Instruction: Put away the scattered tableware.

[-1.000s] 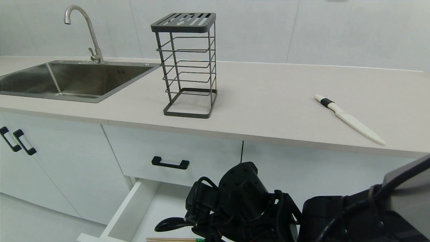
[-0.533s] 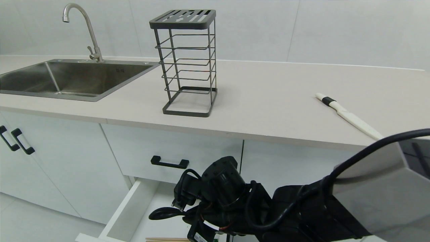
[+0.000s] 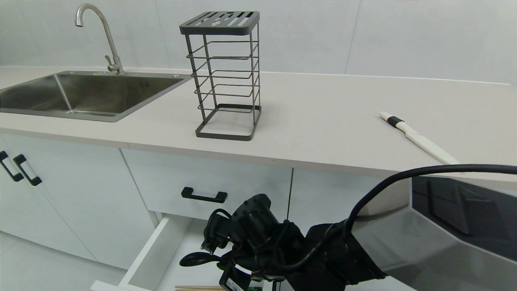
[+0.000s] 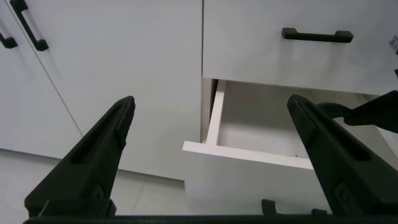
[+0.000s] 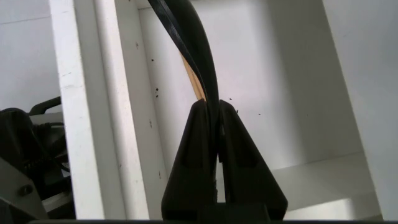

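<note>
My right gripper [image 3: 224,263] hangs low in front of the cabinet, over the open white drawer [image 3: 148,255], and is shut on the handle of a black spoon [image 3: 195,258]. The right wrist view has the right gripper [image 5: 212,109] clamped on the spoon handle [image 5: 193,43] above the drawer floor [image 5: 273,93], with wooden chopsticks [image 5: 191,79] lying underneath. Chopsticks [image 3: 202,287] also lie in the drawer's front. My left gripper [image 4: 211,102] is open and empty, held out before the drawer [image 4: 249,153]. A white knife [image 3: 420,139] with a black band lies on the counter at the right.
A dark wire rack [image 3: 226,76] stands mid-counter. A steel sink [image 3: 89,95] with a faucet [image 3: 101,32] is at the left. A shut drawer with a black handle [image 3: 204,196] sits above the open one. Cabinet doors [image 3: 20,171] lie to the left.
The right arm has swung leftward and further into view, carrying the black spoon slightly left over the drawer. The head camera shifted a little early on.
</note>
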### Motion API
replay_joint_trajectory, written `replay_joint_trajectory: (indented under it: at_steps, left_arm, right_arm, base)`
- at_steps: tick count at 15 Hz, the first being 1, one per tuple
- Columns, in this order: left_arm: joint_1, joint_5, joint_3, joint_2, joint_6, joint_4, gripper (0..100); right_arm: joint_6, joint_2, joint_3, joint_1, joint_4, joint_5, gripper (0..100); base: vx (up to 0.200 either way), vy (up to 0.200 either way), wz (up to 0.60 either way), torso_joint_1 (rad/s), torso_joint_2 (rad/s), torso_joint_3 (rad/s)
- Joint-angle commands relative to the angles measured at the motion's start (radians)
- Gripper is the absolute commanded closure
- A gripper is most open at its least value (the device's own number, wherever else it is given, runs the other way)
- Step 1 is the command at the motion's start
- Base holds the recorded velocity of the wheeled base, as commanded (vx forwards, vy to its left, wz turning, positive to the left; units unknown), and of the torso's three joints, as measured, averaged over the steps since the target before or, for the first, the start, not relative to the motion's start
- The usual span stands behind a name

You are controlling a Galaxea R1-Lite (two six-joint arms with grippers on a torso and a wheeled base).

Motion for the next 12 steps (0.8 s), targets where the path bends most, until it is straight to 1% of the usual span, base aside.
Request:
replay_joint_trajectory:
  at_steps: [1,12]
  left_arm:
    - [0.000,-0.001,0.000,0.001,0.000,0.000,0]
    - [0.000,0.001,0.000,0.001,0.000,0.000,0]
  right_arm:
    - [0.000,0.054,-0.038,-0.005,0.007,0.000,100]
    - [-0.006,0.186,-0.165,-0.026,0.032,0.000,100]
  base:
    - [0.000,0.000,0.00,0.000,0.00,0.000]
    - [0.000,0.000,0.00,0.000,0.00,0.000]
